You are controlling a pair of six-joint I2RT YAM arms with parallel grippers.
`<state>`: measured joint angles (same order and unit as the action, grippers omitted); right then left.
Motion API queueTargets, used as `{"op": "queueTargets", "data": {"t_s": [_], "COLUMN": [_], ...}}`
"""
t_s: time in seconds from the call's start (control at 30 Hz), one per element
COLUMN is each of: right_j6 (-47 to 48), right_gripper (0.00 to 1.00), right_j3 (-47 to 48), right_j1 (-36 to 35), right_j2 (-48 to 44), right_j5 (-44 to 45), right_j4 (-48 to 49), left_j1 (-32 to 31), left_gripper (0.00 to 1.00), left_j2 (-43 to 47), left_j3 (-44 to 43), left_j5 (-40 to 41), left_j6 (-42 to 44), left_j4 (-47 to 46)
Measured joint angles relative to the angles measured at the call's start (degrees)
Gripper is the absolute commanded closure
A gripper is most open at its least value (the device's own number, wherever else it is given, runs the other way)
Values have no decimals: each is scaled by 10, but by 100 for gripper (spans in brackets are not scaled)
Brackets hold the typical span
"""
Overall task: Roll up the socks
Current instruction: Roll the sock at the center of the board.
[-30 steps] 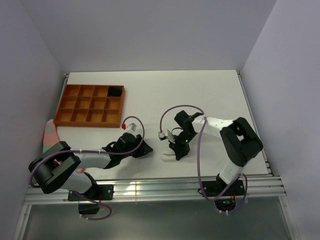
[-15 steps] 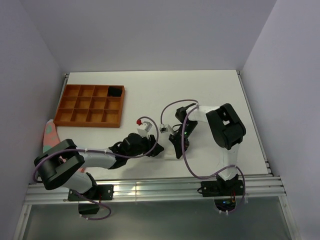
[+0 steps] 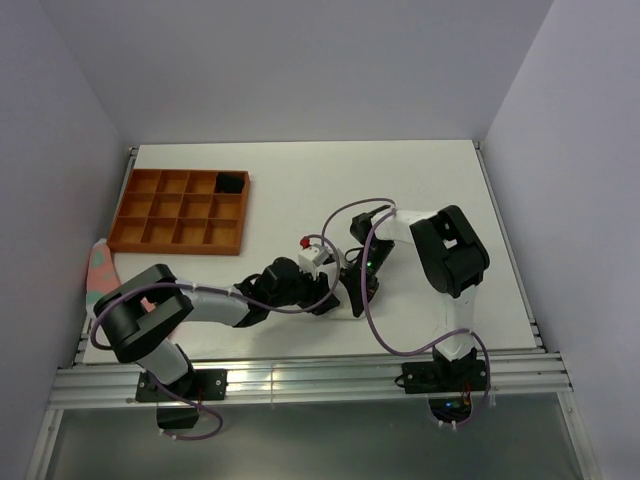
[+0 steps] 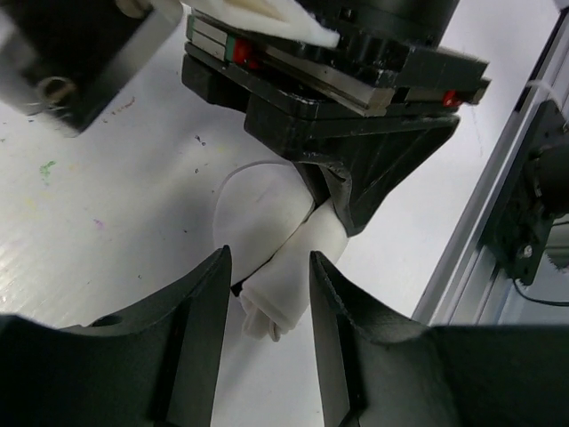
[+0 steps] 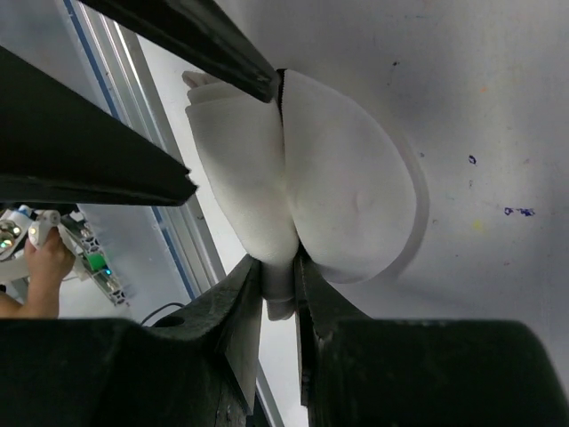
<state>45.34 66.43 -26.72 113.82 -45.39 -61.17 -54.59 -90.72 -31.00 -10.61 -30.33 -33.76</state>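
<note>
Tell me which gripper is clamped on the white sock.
The right gripper: its fingers are pinched shut on the folded white sock. The left gripper only straddles the sock's end, with its jaws open.

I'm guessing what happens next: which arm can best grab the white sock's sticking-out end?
Probably left. The left gripper is open and straddles the white sock; the right gripper is shut on it, pinning it down.

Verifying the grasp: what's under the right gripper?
A folded white sock, its end pinched between the right fingers. From above it is mostly covered, and anything beneath it cannot be seen.
</note>
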Motion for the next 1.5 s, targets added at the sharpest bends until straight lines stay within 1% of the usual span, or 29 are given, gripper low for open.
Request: {"op": "queueTargets", "data": {"t_s": [0.23, 0.5, 0.67, 0.77, 0.87, 0.9, 0.97, 1.0, 1.07, 1.1, 1.17, 1.2, 1.23, 1.33, 1.5], "right_j6": [-15, -25, -30, -36, -40, -42, -46, -49, -57, -61, -69, -73, -77, -86, -109], "right_gripper": [87, 87, 87, 87, 87, 87, 87, 86, 84, 83, 80, 77, 71, 63, 58], "right_j3": [6, 10, 12, 15, 15, 15, 15, 15, 15, 13, 5, 1, -5, -25, -57], "right_j1": [0, 0, 0, 0, 0, 0, 0, 0, 1, 2, 2, 2, 3, 3, 7], "right_j2": [7, 9, 10, 12, 12, 12, 12, 12, 11, 9, 0, -7, -15, -44, -94], "right_j5": [5, 10, 14, 15, 18, 20, 23, 25, 30, 33, 41, 46, 53, 71, 109], "right_j4": [-5, -9, -10, -11, -10, -10, -10, -10, -9, -6, 0, 6, 13, 36, 73], "left_j1": [0, 7, 10, 10, 10, 10, 10, 10, 10, 10, 11, 11, 11, 12, 12], "left_gripper": [53, 53, 54, 57, 63, 68, 73, 79, 85, 91, 94, 98, 99, 100, 100], "left_j2": [-41, -44, -53, -62, -73, -76, -83, -86, -90, -92, -100, -104, -109, -120, -133], "left_j3": [-23, -25, -25, -25, -32, -35, -40, -42, -47, -49, -57, -61, -67, -80, -97], "left_j5": [-38, -86, -104, -105, -105, -105, -105, -106, -106, -107, -108, -110, -111, -116, -118], "left_j6": [24, 27, 27, 26, 24, 23, 18, 15, 5, 1, -8, -11, -18, -32, -40], "left_j4": [16, 13, 10, 10, 10, 10, 10, 10, 11, 11, 14, 16, 18, 22, 28]}}
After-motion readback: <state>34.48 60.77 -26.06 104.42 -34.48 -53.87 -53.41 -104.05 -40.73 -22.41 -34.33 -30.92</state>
